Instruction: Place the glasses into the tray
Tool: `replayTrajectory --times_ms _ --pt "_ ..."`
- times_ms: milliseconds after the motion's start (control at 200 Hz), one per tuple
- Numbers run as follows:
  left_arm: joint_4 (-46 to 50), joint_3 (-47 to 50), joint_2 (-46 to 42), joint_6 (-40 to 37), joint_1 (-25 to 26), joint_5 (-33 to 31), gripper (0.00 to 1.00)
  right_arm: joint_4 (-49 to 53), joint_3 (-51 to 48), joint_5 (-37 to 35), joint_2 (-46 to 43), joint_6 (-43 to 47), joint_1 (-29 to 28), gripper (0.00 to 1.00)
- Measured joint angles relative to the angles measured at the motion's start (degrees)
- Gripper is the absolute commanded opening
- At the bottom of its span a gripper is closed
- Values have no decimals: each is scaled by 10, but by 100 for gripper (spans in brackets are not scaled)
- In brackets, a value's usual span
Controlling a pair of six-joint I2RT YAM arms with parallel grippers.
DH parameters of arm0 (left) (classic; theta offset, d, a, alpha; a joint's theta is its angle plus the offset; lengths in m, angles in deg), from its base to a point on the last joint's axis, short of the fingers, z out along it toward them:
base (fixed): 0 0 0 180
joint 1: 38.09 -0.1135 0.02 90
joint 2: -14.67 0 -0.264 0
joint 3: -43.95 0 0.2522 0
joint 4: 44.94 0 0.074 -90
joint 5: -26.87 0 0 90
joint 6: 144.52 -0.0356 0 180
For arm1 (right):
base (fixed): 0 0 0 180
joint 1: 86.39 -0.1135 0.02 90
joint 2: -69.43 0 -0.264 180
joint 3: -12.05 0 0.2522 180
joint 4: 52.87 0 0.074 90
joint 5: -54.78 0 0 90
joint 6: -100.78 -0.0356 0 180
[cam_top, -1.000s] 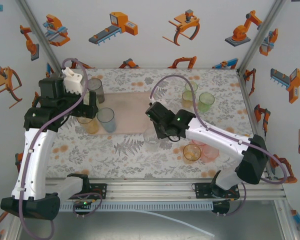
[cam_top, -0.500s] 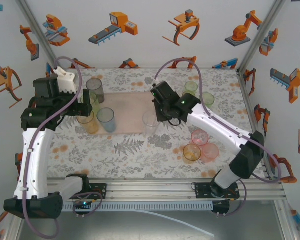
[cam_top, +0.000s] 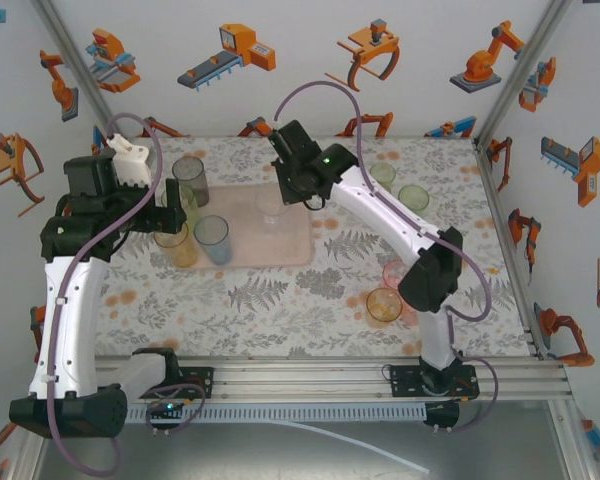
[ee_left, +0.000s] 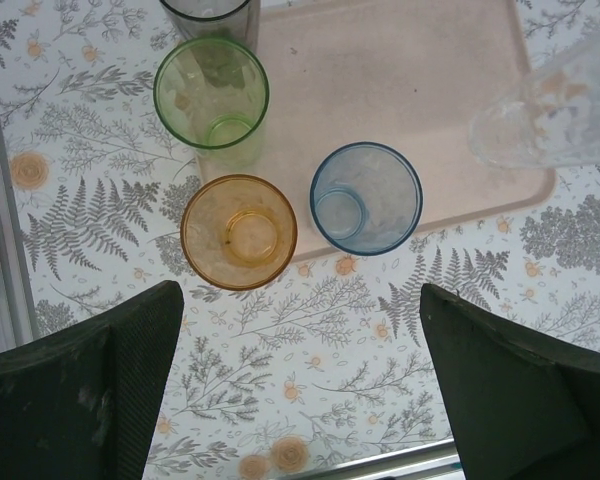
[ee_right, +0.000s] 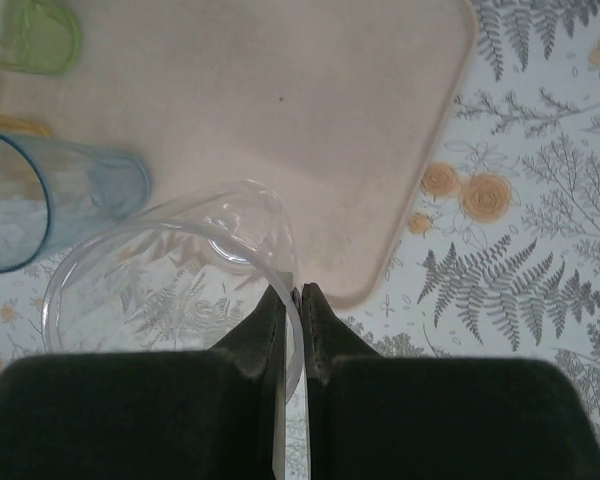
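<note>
The pale pink tray (cam_top: 245, 212) lies at the table's back left, also seen from the wrists (ee_left: 400, 80) (ee_right: 280, 120). My right gripper (cam_top: 278, 200) (ee_right: 298, 300) is shut on the rim of a clear glass (cam_top: 272, 213) (ee_right: 170, 290) (ee_left: 560, 110), held tilted over the tray's near right part. My left gripper (cam_top: 170, 215) (ee_left: 300, 390) hangs wide open above bare table, holding nothing. Ahead of it stand an amber glass (ee_left: 239, 232), a green glass (ee_left: 211, 95) and a grey glass (ee_left: 205, 10) off the tray's left edge. A blue glass (ee_left: 366, 198) stands at the tray's near left corner.
Two green glasses (cam_top: 382, 173) (cam_top: 413, 197) stand at the back right. A pink glass (cam_top: 398, 272) and an orange glass (cam_top: 384, 304) stand at the front right, close to the right arm's elbow. A metal rail (ee_left: 400, 462) borders the table.
The right arm has carried the clear glass from the table in front of the tray back and left, over the tray. The left arm has shifted slightly left, still open.
</note>
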Motion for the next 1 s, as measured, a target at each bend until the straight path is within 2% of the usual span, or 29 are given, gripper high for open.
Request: replayTrajectory --times_ms 150,260,646,1001 --pt "-7 0 -2 7 -3 17 94 14 102 8 65 13 0 2" --pt "-8 -1 2 13 -3 29 94 12 137 12 95 22 0 2" --pt "-8 -2 6 22 -3 45 94 -31 158 41 150 21 0 2" --pt "-8 -2 5 31 -4 59 94 -84 165 59 164 5 0 2"
